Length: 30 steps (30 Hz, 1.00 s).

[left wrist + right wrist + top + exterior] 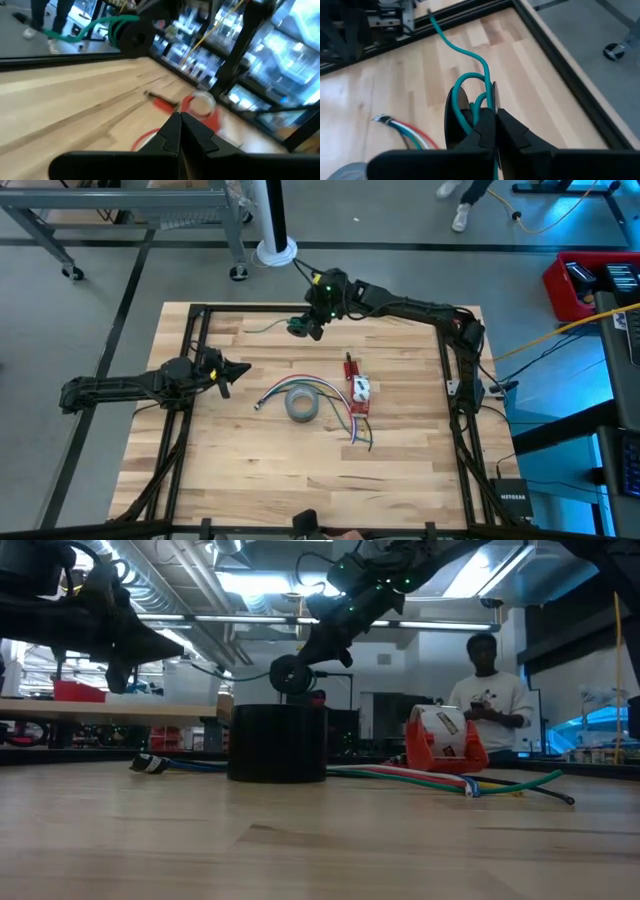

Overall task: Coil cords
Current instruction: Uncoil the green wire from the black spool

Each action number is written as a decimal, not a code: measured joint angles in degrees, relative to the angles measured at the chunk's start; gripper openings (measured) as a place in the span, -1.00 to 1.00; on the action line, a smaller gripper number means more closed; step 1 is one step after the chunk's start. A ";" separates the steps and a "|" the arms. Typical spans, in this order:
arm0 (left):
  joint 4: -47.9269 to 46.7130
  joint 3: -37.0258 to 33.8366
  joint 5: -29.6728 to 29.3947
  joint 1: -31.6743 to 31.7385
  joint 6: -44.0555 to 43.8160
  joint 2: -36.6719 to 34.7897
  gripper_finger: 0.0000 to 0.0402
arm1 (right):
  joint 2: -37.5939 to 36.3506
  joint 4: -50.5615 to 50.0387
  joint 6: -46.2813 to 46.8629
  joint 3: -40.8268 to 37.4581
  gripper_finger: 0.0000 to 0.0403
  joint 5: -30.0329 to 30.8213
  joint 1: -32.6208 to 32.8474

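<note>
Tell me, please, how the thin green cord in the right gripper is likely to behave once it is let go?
The thin green cord loops in curves at the shut right gripper, so it is probably floppy yet springy. Its free tail arcs away, so the coil would likely loosen. It looks light, hanging above the wooden table without sagging.

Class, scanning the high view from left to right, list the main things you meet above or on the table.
left gripper → grey tape roll → right gripper, shut on the rim of a black spool of green cord → red-and-white object

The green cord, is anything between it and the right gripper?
A black spool: the green cord is wound on it, and the right gripper is shut on its rim, loops bunched at its fingers, held above the table's far edge.
</note>
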 joint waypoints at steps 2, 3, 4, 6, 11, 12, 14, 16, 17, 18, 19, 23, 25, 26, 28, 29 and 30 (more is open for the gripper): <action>3.83 0.00 1.92 -1.06 -0.93 0.83 -1.00 | 0.00 0.03 -0.38 0.00 -0.99 -0.52 0.76; 6.10 0.00 2.38 -1.73 -1.29 1.55 -1.00 | 0.00 -0.04 -0.63 0.00 -0.99 -0.62 1.05; 8.11 0.00 2.51 -2.49 -1.51 2.36 -1.00 | 0.00 -0.21 -1.18 0.00 -0.99 -0.94 1.36; 11.08 0.00 2.38 -3.96 -1.71 4.44 -1.00 | 0.00 -0.68 -1.76 0.00 -0.99 -1.03 1.95; 9.35 0.00 -5.21 -7.50 -0.85 10.57 -1.00 | 0.00 -2.54 -1.86 0.00 -0.99 -0.67 2.65; 9.57 0.00 -7.62 -8.24 0.96 11.94 -1.00 | 0.00 -3.19 -1.86 0.00 -0.99 -0.27 2.67; 11.99 0.00 -12.25 -9.75 4.84 14.52 -1.00 | 0.00 -3.65 -1.86 0.00 -0.99 0.06 2.72; 16.18 0.00 -14.27 -11.32 7.13 17.32 -1.00 | -0.03 -3.76 -1.86 0.00 -0.99 0.05 2.76; 18.50 0.00 -14.38 -12.18 8.12 18.89 -1.00 | -0.04 -3.74 -1.84 0.00 -0.99 0.06 2.76; 20.93 0.00 -14.43 -13.24 8.82 20.67 -1.00 | -0.04 -3.78 -1.86 0.00 -0.99 0.08 2.74; 22.85 0.03 -14.48 -14.35 9.63 22.57 -1.00 | -0.04 -3.74 -1.87 0.00 -0.99 0.08 2.73; 26.10 1.97 -21.77 -19.49 12.03 31.84 -1.00 | -0.04 -2.29 -1.82 0.00 -0.99 0.10 2.76; 27.29 3.84 -27.49 -21.86 12.90 37.47 -1.00 | -0.04 -1.94 -1.80 0.00 -0.99 0.10 2.76; 27.38 5.13 -30.03 -22.96 13.15 40.44 -1.00 | -0.04 -1.90 -1.80 0.00 -0.99 0.10 2.75; 27.77 7.86 -34.54 -24.71 13.60 46.43 -1.00 | -0.04 -1.92 -1.78 0.00 -0.99 0.10 2.76; 28.82 9.19 -36.53 -25.39 13.95 49.42 -1.00 | -0.04 -1.92 -1.77 0.00 -0.99 0.10 2.73; 29.88 10.57 -38.26 -25.90 14.33 52.38 -1.00 | -0.04 -1.92 -1.76 0.00 -0.99 0.10 2.73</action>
